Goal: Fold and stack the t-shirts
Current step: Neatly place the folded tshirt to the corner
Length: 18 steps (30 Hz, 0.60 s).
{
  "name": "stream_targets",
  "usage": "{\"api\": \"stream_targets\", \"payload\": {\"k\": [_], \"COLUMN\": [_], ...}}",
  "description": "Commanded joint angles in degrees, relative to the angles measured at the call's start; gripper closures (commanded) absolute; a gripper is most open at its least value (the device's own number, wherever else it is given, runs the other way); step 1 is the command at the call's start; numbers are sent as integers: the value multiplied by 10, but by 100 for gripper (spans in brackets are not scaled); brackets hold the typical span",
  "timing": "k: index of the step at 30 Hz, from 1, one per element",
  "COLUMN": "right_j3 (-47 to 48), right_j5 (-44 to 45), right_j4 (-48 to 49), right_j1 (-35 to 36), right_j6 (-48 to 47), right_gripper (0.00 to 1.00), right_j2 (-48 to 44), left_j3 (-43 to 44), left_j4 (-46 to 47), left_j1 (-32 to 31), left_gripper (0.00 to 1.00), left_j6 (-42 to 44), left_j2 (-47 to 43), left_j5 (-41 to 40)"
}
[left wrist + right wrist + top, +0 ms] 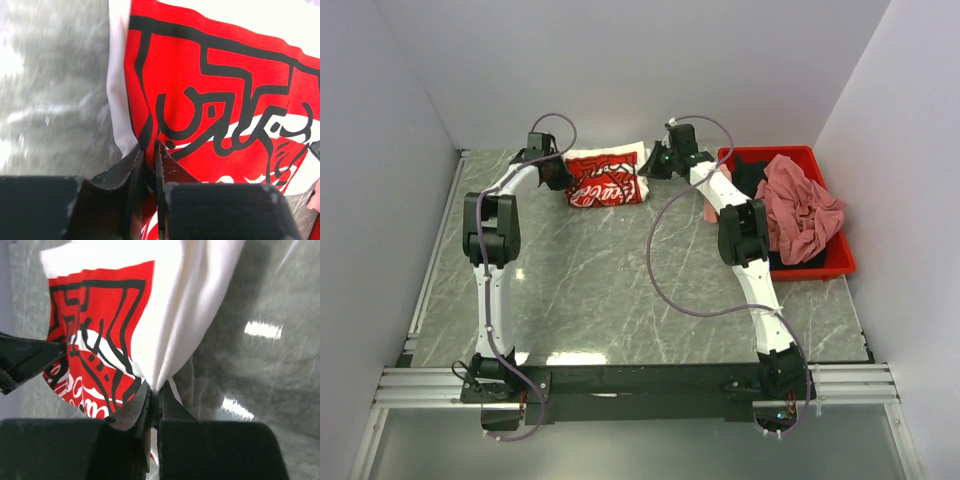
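left jaws and right jaws are clamped on edges of the white t-shirt (607,180); cloth between them is best kept taut.

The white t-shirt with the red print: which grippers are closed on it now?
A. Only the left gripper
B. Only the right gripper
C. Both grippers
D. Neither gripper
C: in the wrist views, the left gripper and the right gripper each pinch a fold of the white t-shirt between their jaws.
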Motion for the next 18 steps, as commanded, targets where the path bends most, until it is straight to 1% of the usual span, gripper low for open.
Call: {"api": "stream_targets", "payload": {"k": [1,3,4,6,11,15,16,18], "right_j3": [-13,-4,17,30,12,16,16,16], "right_j5": [7,9,1,-16,-31,-13,-8,-2], "right_j4": [95,90,87,90,123,106,101,92], "right_j1": [-3,-6,-8,-12,-12,-14,-17,-20], "right_j6": [13,18,23,45,79,84,86,86], "right_gripper": [98,98,98,98,98,97,91,85], "right_j2": [-27,-12,-1,21,28,31,29,29], "left_j3": [54,83,93,115,127,158,164,170], "left_j4": [3,-7,-10,-19,-2,-7,-10,-17], "left_j1": [2,2,3,5,11,12,13,15], "left_gripper": [82,81,81,80,77,74,74,70], "left_j6": [15,15,17,17,11,17,17,20], "left_j2": [26,46,53,68,86,105,107,105], "left_j5": [28,28,28,25,43,42,40,42]}}
